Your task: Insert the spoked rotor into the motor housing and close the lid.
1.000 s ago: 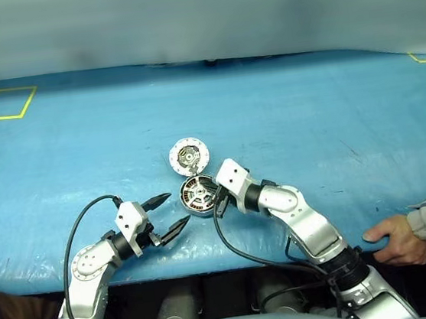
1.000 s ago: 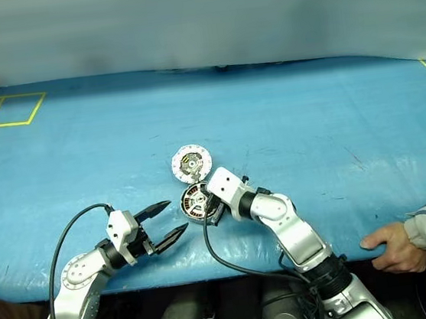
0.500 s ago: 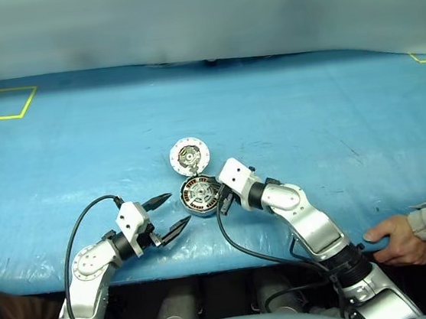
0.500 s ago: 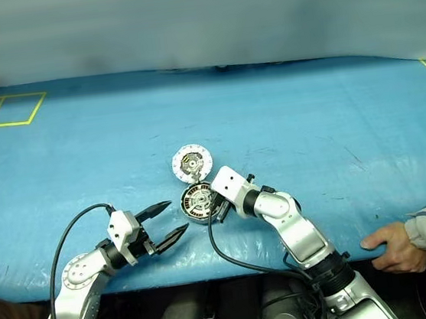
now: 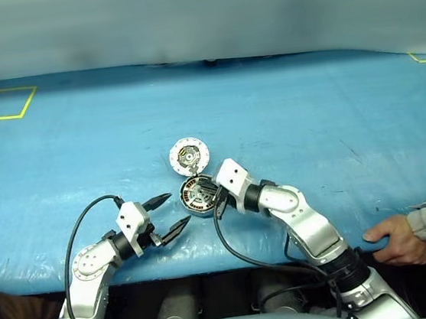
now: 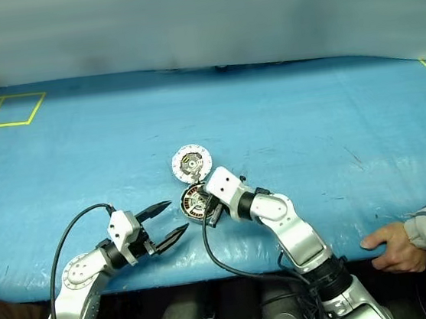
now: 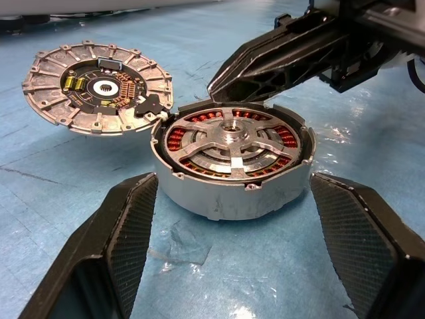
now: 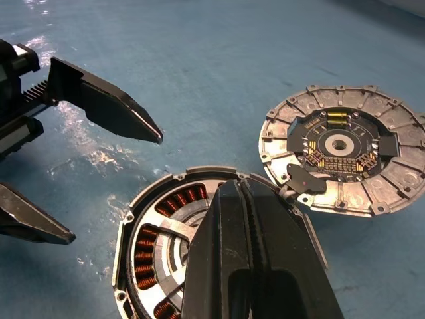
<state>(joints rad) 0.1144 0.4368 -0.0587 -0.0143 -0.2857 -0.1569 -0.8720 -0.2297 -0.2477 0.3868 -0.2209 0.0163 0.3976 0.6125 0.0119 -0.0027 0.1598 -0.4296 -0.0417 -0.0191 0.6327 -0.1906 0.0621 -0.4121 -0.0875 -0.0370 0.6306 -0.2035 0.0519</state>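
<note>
Right claw [image 8: 249, 249], fingers pressed together and empty, poised over the motor housing [image 7: 232, 163], at or just above its far rim; contact cannot be told. The spoked rotor [image 7: 229, 143] appears already seated inside the copper windings. The lid [image 7: 96, 86] lies swung open beside the housing, touching it at a dark hinge tab, on the blue surface [image 5: 308, 118]. Left claw [image 5: 169, 214], fingers wide apart, holds nothing, near the housing. Step in hand: closing; next move likely calls for swinging the lid over the housing.

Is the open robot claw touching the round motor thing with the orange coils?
Apart. In the left wrist view, the left gripper stands open, with blue table showing between each finger and the motor housing.
</note>
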